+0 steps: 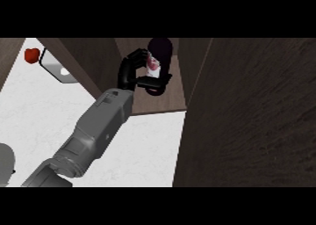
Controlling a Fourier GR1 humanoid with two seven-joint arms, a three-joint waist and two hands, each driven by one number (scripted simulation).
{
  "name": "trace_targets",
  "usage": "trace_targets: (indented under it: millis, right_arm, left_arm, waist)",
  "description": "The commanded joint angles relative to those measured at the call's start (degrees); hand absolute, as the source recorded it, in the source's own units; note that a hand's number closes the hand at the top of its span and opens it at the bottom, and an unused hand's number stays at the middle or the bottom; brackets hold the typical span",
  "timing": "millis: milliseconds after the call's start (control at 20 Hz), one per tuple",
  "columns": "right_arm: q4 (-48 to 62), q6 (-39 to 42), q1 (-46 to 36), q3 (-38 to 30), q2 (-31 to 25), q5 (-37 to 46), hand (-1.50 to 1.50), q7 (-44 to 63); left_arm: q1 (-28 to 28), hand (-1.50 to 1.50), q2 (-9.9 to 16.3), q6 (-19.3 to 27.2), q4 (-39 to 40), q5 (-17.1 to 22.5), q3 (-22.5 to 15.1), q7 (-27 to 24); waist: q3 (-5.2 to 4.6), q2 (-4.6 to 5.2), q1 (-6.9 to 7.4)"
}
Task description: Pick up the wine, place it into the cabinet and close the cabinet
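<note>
A white, faintly marbled bench (141,145) fills the lower left, and dark brown wood-grain cabinet (167,94) panels rise across the top and right, the broad door (258,114) at the right standing open with a coarse grain running down it. Inside the cabinet a flat wooden shelf shows, its front edge straight above the bench. The wine (155,61), a dark, rounded bottle with a pale label touched with red, sits inside the cabinet opening above that shelf. One robot hand (131,68), black and glossy, curls round the bottle from its left side, fingers over the top and thumb below, grasping it; from this single arm alone I cannot tell which side it belongs to. Its smooth grey forearm (99,127) runs diagonally from the lower left up to the cabinet, blocky at the wrist. At the upper left, a small red rounded thing (32,55) lies on the bench beside a pale, flat, rounded-cornered object (55,67) that is partly hidden behind the cabinet's edge.
</note>
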Motion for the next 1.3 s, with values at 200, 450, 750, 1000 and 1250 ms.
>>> trace_targets:
  millis: [200,450,750,1000,1250]
  right_arm:
    - [-6.7,1.3,2.7,1.3,-0.3,-3.2,-1.5,0.1]
    - [-5.7,2.1,2.8,1.9,-0.4,-3.2,-1.5,-1.4]
    - [-7.0,2.6,3.1,0.9,-1.3,-3.3,-1.5,-1.4]
    - [-7.9,3.2,3.2,1.0,-1.6,-3.4,-1.5,-1.4]
    - [-8.4,3.6,3.4,-0.2,-2.3,-4.1,-1.5,-1.8]
  left_arm:
    - [-1.6,1.5,0.2,4.0,5.1,-0.3,2.2,-5.3]
    - [-5.3,-1.5,2.5,5.6,7.3,-2.0,1.4,-4.3]
    - [-5.2,-1.5,3.9,7.3,9.6,-3.2,0.8,-5.7]
    - [-8.7,-1.5,4.3,8.6,10.4,-3.4,1.0,-3.3]
    - [-7.9,-1.5,5.1,1.0,8.1,-1.5,3.0,-6.2]
  waist:
    - [0.03,0.48,-0.8]
    - [0.04,0.84,-1.81]
    - [-0.03,0.88,-1.82]
    - [-0.04,0.69,-1.98]
    - [-0.12,0.88,-1.89]
